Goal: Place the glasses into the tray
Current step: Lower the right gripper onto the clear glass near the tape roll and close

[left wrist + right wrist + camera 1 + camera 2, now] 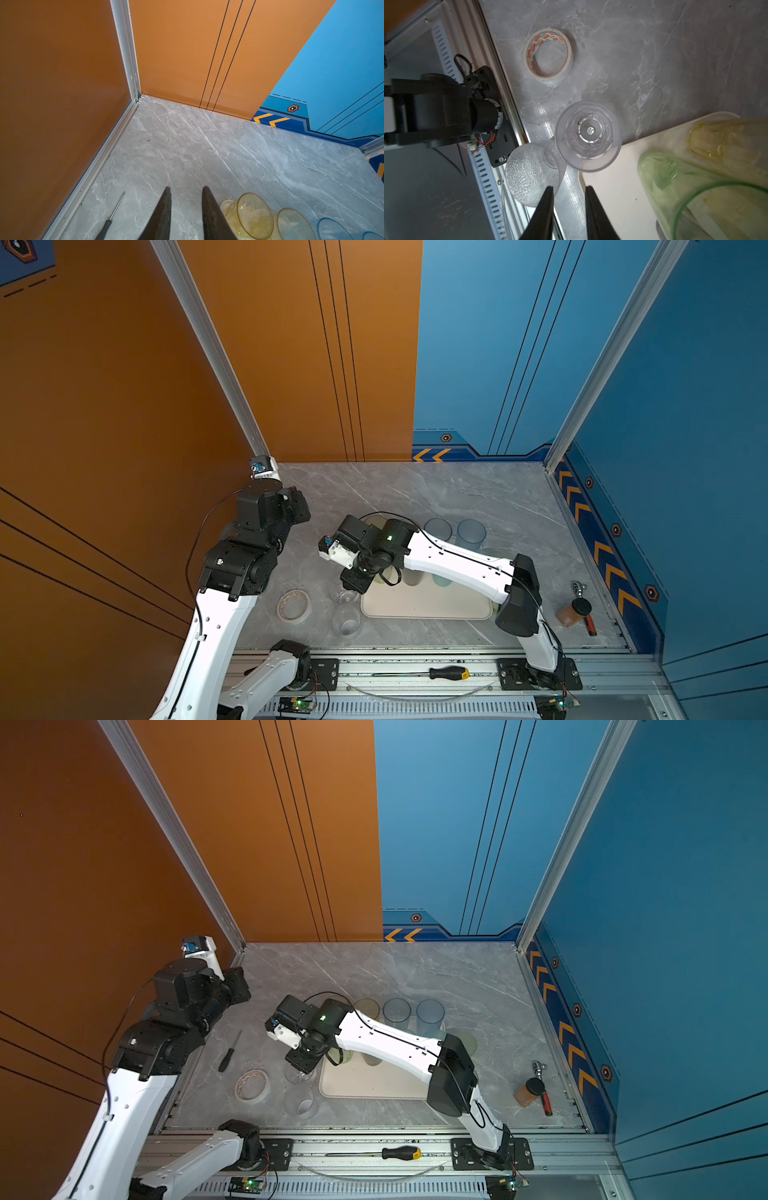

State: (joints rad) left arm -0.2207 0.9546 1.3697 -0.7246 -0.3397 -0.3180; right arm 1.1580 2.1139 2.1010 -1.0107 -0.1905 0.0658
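Just off the corner rim of the tray (612, 187), two clear glasses (588, 135) sit close together on the table (654, 62), with a tape roll (549, 56) beyond them. The right tool (569, 188) hangs over the strip between glasses and rim, its tips slightly apart and empty. Green and yellow glasses (675, 187) crowd the tray. The left tool (186, 191), also parted and empty, faces open grey marble by the orange wall (62, 83).

Cream tray (612, 197); green glass (660, 180); yellow glass (716, 141); dot-patterned clear glass (529, 172); grey-veined marble table (633, 52).
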